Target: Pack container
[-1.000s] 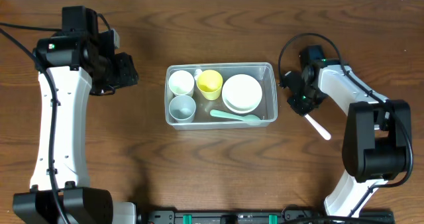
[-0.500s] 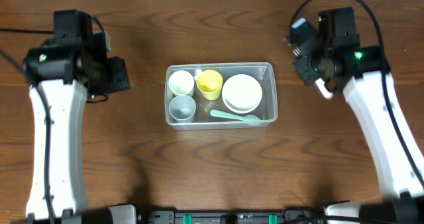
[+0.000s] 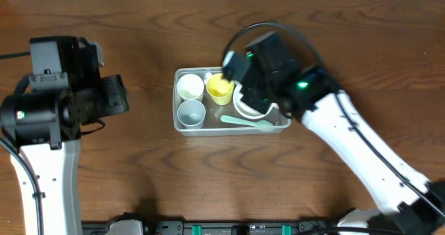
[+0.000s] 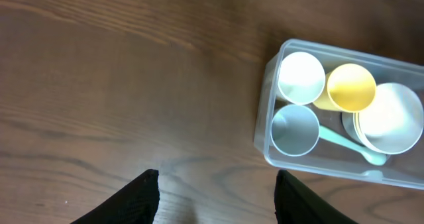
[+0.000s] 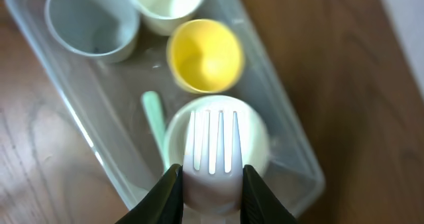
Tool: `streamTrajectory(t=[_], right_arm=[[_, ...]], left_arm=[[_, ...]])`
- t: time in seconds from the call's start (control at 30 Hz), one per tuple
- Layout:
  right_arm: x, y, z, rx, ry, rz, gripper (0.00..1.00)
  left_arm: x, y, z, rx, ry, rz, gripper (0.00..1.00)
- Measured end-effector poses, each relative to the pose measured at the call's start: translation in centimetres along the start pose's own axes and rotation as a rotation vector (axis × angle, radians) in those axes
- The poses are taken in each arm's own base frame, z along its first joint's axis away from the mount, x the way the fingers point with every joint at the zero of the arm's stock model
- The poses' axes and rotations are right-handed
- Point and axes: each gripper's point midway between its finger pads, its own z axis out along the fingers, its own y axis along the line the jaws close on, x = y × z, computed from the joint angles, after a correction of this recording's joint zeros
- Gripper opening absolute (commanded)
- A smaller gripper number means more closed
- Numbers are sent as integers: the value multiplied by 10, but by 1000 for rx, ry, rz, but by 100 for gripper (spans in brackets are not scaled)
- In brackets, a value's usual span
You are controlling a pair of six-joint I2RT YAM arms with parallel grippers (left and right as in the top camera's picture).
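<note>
**Fork may perch on the bowl**

The right pincer [image 5: 211, 184] is clamped on a white fork [image 5: 212, 144], tines forward. Straight beneath lies the white bowl [image 5: 255, 141], inside the container [image 5: 109, 101] spreading out below. Released here, the fork could settle crooked on the bowl's rim.

Yellow cup [image 4: 352, 87], green spoon [image 4: 338, 139] — wooden table [image 4: 132, 85].
</note>
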Motion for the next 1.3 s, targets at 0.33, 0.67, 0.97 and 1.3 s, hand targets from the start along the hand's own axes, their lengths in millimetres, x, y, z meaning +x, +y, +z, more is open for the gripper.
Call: streamTrajectory(t=[0.33,0.67,0.97,1.3], right_arm=[[6,56,59,-139,121,-186,14],[9,61,65,-155,137,-211,38],[2,34,66,-58,106,-1,43],[47,-111,-33,240,-68,648,88]], left_arm=[[12,2,10,-6,38,-2,56],[11,2,10,-5,34,-2,57],[8,2,10,-4,24,-2,57],[-16,-2,10,11,-75,2,98]])
